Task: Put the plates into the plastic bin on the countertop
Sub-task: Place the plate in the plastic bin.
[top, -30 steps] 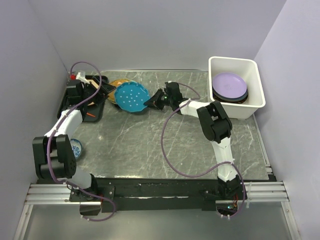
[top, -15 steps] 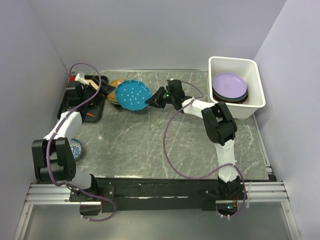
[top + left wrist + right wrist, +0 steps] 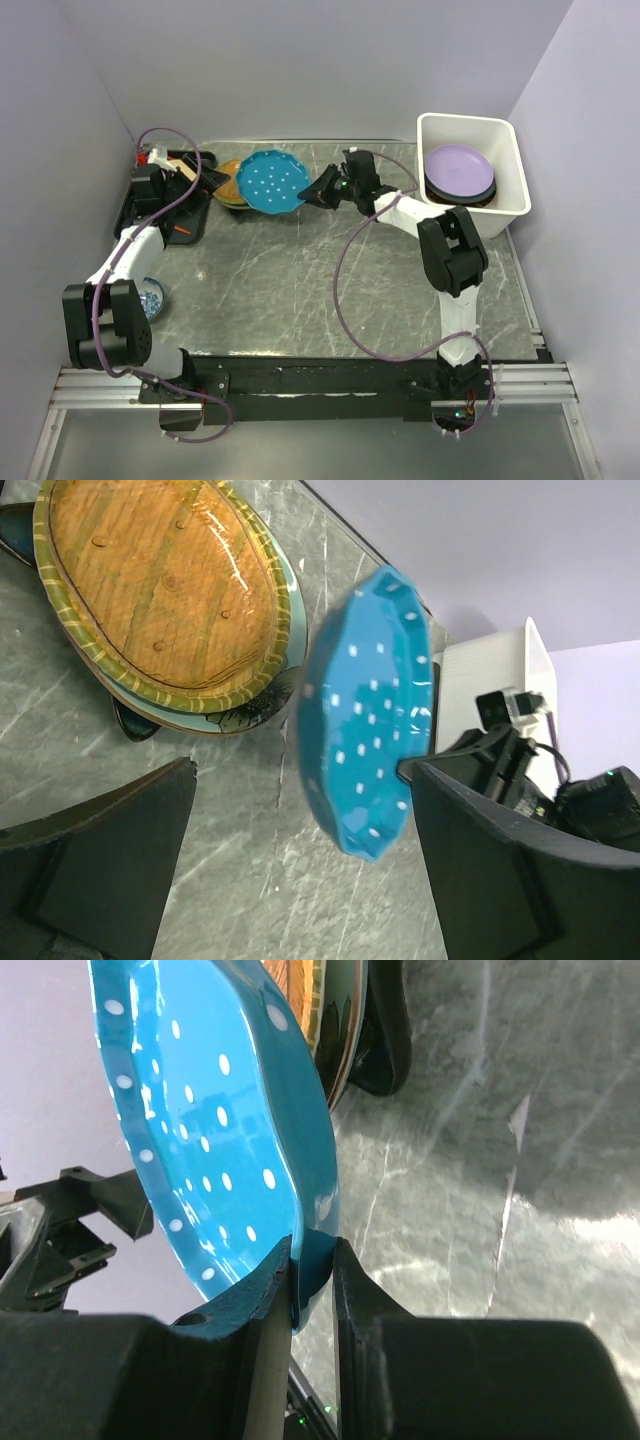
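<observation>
My right gripper [image 3: 318,190] is shut on the rim of a teal plate with white dots [image 3: 272,182], holding it tilted above the countertop [image 3: 300,280]. In the right wrist view both fingers pinch the teal plate's [image 3: 200,1140] edge at the right gripper [image 3: 312,1270]. My left gripper [image 3: 305,880] stands open and empty, its fingers apart, with the teal plate [image 3: 370,710] beyond their tips. An orange plate [image 3: 165,590] lies on another plate at the back left. The white plastic bin [image 3: 505,200] at the back right holds a lavender plate [image 3: 458,168] on darker ones.
A flat black tray [image 3: 160,210] lies at the left edge under my left arm. A small blue-and-white bowl [image 3: 152,297] sits near the left arm's elbow. Purple cables loop over the countertop from both arms. Walls close in the left, back and right sides.
The right gripper has carried the teal plate up and toward the back right, off the orange plate. The left gripper has opened wider.
</observation>
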Controlling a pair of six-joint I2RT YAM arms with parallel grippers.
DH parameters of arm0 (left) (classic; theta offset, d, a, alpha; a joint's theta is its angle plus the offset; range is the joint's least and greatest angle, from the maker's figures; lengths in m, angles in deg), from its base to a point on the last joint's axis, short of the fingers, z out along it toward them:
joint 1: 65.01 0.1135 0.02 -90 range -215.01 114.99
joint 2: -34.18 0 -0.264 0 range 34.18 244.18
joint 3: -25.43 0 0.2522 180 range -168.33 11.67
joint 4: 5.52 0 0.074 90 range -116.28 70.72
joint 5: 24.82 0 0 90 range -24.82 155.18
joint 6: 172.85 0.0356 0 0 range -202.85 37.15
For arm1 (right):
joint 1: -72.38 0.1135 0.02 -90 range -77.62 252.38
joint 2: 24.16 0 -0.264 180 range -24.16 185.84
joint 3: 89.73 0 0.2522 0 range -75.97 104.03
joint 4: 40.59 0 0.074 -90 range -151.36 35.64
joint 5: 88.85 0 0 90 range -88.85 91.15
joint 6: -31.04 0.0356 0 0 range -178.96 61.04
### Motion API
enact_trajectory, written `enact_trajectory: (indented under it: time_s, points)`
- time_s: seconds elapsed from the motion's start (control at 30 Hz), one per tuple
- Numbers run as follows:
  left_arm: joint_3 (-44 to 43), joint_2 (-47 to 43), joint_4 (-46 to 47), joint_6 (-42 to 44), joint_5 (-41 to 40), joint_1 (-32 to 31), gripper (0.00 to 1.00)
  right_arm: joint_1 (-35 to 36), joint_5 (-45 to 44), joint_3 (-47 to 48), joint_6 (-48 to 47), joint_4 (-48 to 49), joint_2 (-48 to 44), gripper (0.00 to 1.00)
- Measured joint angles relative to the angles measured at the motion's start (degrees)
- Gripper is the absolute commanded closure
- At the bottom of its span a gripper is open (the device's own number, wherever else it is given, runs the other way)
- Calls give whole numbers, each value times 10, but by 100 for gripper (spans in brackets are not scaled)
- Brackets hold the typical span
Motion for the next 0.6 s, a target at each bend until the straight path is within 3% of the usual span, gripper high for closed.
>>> enact_trajectory:
  time_s: [0.6]
  points:
    - [21, 0, 5, 0, -11, -8, 6, -53, -5, -45, -38, -46, -98, 99]
